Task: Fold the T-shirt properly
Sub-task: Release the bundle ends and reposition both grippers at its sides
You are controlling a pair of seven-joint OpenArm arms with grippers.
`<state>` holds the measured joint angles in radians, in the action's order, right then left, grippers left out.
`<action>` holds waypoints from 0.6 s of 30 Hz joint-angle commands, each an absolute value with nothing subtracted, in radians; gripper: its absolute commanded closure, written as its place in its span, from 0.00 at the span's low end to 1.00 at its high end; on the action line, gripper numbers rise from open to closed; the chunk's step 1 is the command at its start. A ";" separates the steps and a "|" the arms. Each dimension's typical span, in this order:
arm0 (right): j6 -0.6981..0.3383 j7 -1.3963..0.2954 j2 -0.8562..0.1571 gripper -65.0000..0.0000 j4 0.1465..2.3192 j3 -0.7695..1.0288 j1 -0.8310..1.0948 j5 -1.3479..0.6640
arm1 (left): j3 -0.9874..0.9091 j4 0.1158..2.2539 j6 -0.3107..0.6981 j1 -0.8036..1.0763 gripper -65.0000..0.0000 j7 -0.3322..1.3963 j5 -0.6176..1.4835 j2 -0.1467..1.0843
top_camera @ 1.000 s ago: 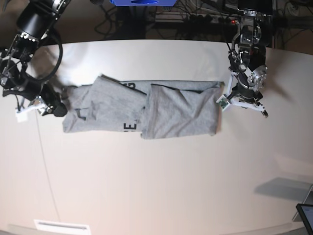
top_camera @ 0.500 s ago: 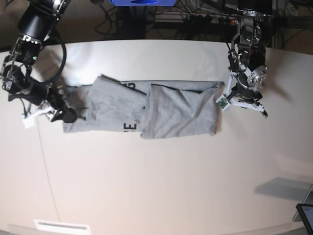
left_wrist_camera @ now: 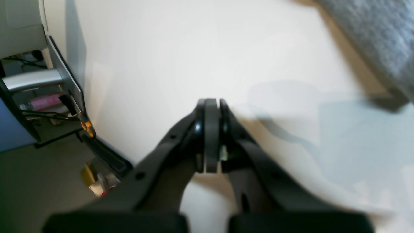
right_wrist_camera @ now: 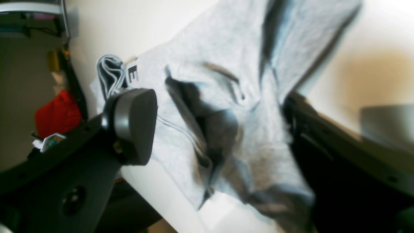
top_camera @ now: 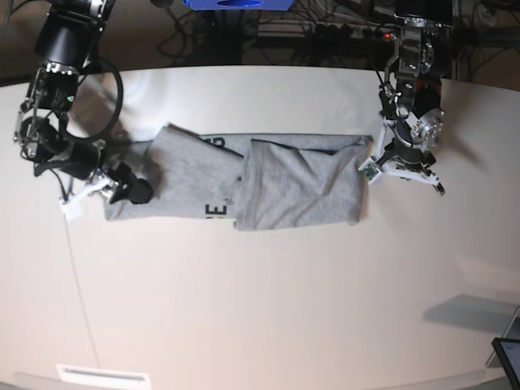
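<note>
The heather-grey T-shirt lies on the white table folded into a long band, with black lettering showing at its near edge. My right gripper is at the band's left end. In the right wrist view this gripper is open wide, and rumpled cloth of the T-shirt lies between its fingers. My left gripper hovers just off the band's right end. It is shut with nothing in it, and a corner of the T-shirt shows beside it.
A dark tablet sits at the table's near right corner. A white label lies at the near left edge. Cables and a blue box line the far side. The table edge runs close to my left gripper.
My right gripper has moved to the right, onto the shirt's left end, and its jaws have opened wider. The left arm and the shirt have stayed put.
</note>
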<state>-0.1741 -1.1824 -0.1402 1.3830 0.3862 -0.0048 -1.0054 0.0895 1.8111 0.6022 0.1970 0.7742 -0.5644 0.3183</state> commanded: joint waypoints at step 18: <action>-0.151 -1.241 -0.093 0.43 1.376 0.378 0.016 -0.923 | 0.084 1.830 0.590 0.186 1.00 0.773 -0.575 0.325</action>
<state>-0.1707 -1.1870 -0.0925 1.3823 0.3855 0.0029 -0.9943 0.0914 1.8111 0.6022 0.1970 0.7742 -0.5644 0.3111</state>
